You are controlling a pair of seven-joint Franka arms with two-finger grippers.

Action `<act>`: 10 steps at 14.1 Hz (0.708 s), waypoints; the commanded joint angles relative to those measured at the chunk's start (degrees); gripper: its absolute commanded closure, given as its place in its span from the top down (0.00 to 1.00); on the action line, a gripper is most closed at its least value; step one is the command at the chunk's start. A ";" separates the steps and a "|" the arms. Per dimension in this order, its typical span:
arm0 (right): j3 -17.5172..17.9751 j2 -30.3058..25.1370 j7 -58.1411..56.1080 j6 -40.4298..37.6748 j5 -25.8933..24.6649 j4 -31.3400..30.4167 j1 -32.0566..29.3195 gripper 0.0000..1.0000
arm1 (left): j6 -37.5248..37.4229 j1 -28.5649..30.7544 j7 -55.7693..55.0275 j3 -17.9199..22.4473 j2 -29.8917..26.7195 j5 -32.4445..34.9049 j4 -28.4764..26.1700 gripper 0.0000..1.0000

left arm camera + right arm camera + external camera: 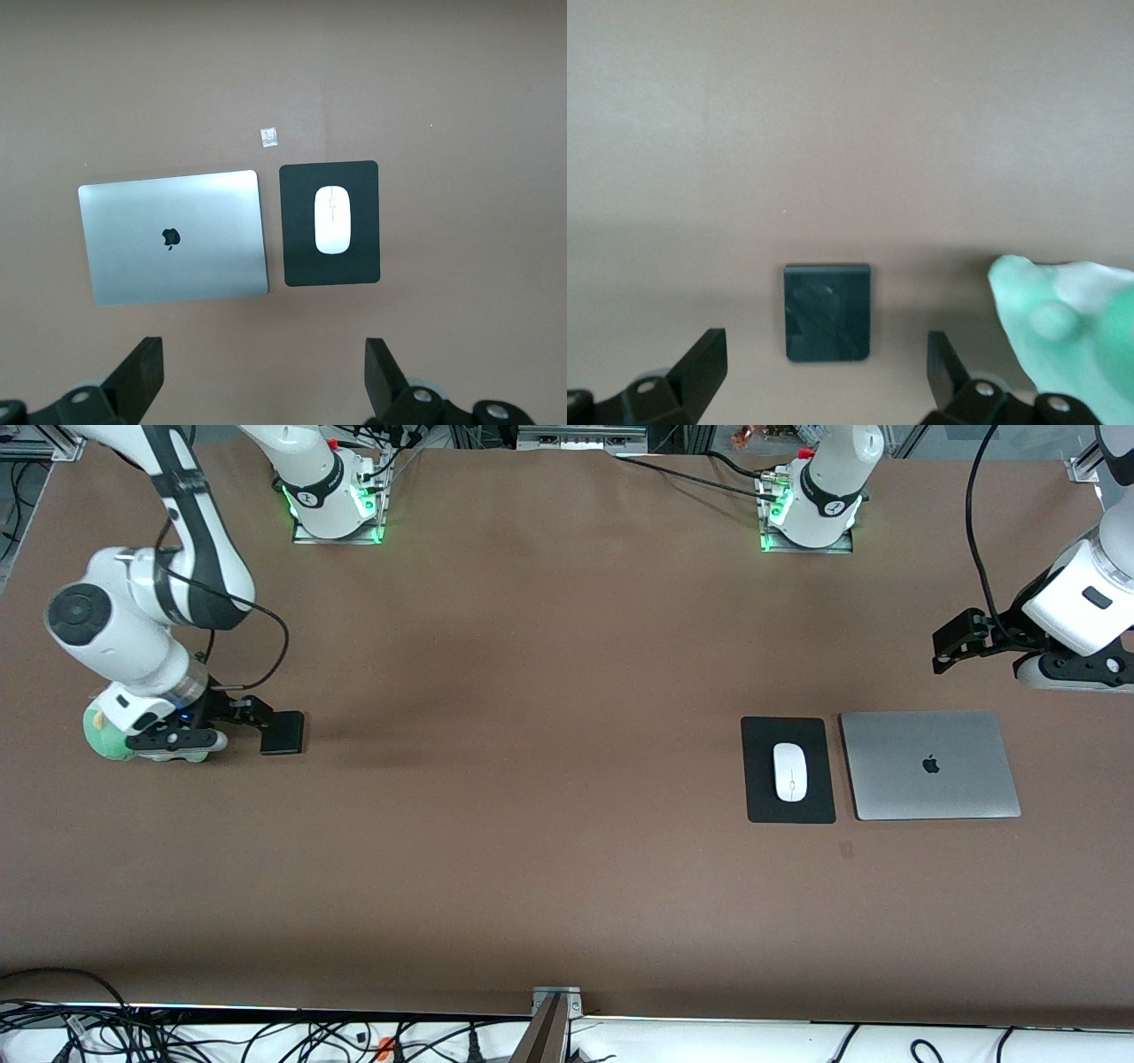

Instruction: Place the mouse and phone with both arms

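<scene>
White mouse (790,771) lies lengthwise on its black pad (762,797), right of frame. Left end effector (952,642), open, hangs upper right. Phone (283,732) rests mid-left, just off the open right end effector (257,726).

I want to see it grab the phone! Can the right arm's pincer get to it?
Probably yes. The right pincer hangs open right by the phone, which lies flat on the bare table. The green plush toy sits beside the arm, not between them.
</scene>
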 commanded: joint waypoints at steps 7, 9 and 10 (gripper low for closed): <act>0.73 -8.78 -0.51 -29.70 3.07 19.58 -0.72 1.00 | 0.01 -0.23 0.13 0.02 0.62 0.15 1.28 1.00; 0.73 -8.00 -1.12 -36.37 3.07 27.20 -1.15 1.00 | 0.01 -0.23 0.04 0.02 0.62 0.15 1.28 1.00; 0.64 -7.64 -1.13 -38.41 3.16 29.85 -1.51 1.00 | 0.01 -0.23 0.04 0.02 0.62 0.15 1.28 1.00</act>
